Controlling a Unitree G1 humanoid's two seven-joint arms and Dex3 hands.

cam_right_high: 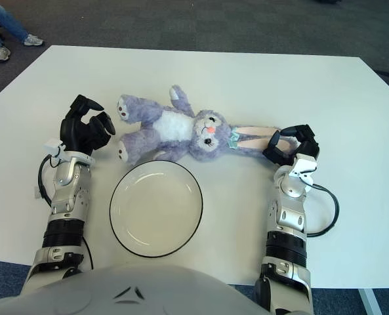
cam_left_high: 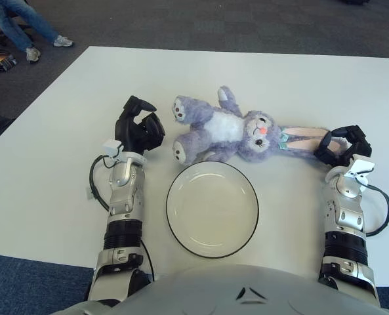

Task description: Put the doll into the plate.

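White bench (cam_left_high: 56, 170). Doll (cam_left_high: 230, 134), a purple rabbit, lies on its back just beyond the plate (cam_left_high: 212, 209), feet near the plate's far rim. Long axis runs left–right: legs toward robot's left, ears toward its right. Right hand (cam_left_high: 342, 146) is at the ear tips, fingers curled around them; probably grasping, contact not certain. Left hand (cam_left_high: 140, 128) sits just left of the feet, fingers curled, holding nothing. Plate empty.
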